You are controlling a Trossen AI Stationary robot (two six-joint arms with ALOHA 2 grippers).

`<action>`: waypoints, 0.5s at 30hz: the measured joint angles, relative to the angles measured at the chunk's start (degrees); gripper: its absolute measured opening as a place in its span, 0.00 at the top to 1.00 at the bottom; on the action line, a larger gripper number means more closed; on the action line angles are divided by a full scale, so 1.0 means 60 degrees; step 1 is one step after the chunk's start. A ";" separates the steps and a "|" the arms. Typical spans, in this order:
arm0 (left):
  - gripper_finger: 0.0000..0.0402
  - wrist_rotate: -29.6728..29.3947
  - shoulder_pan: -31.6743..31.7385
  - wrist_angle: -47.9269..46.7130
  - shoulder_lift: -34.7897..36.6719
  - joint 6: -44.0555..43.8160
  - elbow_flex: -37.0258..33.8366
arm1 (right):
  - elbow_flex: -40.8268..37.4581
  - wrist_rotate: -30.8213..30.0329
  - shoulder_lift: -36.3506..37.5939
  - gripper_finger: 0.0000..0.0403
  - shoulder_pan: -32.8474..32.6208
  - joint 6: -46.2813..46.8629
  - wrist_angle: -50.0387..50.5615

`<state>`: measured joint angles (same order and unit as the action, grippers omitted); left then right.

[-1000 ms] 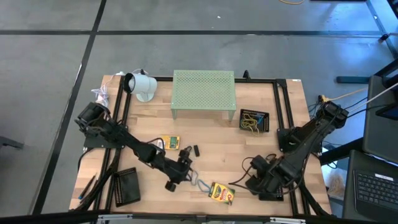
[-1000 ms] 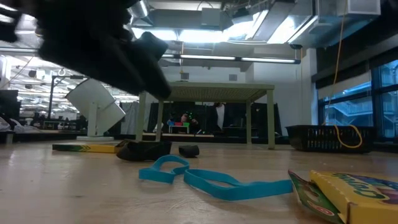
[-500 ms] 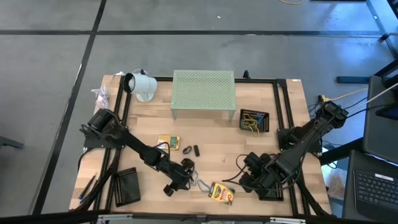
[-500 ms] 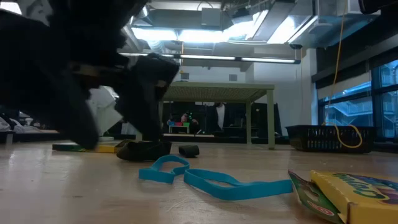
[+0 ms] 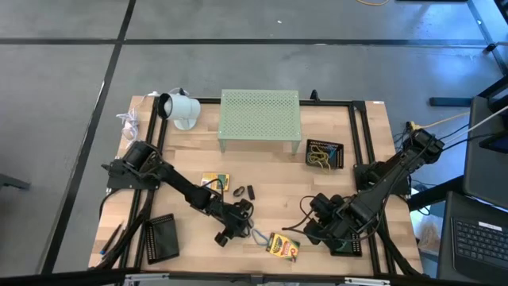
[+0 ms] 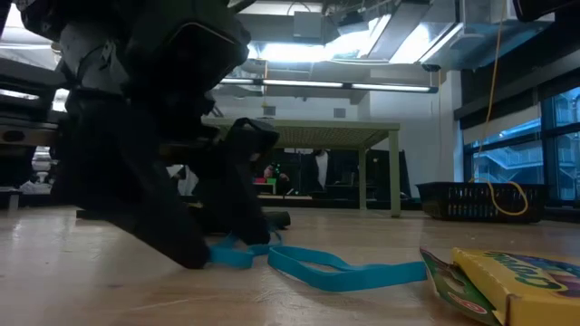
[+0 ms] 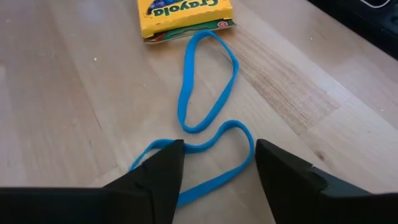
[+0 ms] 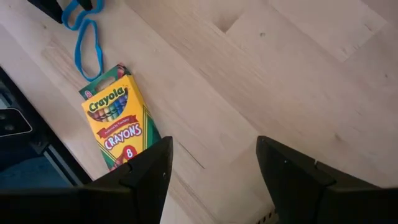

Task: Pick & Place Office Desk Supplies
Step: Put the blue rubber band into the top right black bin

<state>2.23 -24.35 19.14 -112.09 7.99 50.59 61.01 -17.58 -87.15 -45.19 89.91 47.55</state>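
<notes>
A blue rubber band (image 7: 181,102) lies twisted into a figure eight on the wooden table, one end close to a yellow-and-green crayon box (image 5: 282,246) near the front edge. My left gripper (image 7: 219,146) is open and low at the table, its two fingers on either side of the band's near loop. In the low view the left gripper (image 6: 222,249) reaches the tabletop. My right gripper (image 8: 214,143) hangs open above bare wood to the right of that crayon box (image 8: 118,127). A second crayon box (image 5: 215,182) and two black clips (image 5: 244,191) lie farther back. My left gripper comes slanting down from the table's left, fingers open astride the band's near loop (image 7: 214,140). The band lies flat and slack on the wood. One strand runs in under a fingertip (image 7: 171,155); whether that finger touches it I cannot tell.
A pale green perforated stand (image 5: 260,117) and a white lamp-like object (image 5: 179,109) stand at the back. A black tray (image 5: 324,153) with rubber bands sits at the back right, and a black ribbed block (image 5: 161,237) at the front left. Black rails (image 5: 361,135) run along the table's sides.
My left gripper has come down to the tabletop and moved toward the blue band, tipping and rolling a little, until its fingers straddle the near loop. My right gripper has shifted slightly toward the table's left and turned. The band and the boxes lie as before.
</notes>
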 joint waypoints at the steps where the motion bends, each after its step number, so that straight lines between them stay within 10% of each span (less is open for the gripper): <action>1: 0.54 0.0002 -0.0001 0.0000 -0.0004 0.0003 0.0000 | 0.0000 -0.0010 0.0000 0.42 0.0000 -0.0014 -0.0007; 15: 0.98 0.0011 0.0013 0.0146 -0.0040 0.0157 -0.0018 | 0.0000 -0.0585 0.0000 0.41 0.0001 -0.0066 -0.0018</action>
<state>2.30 -24.27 20.01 -112.33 8.93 50.48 61.01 -21.10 -87.15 -45.18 89.52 47.44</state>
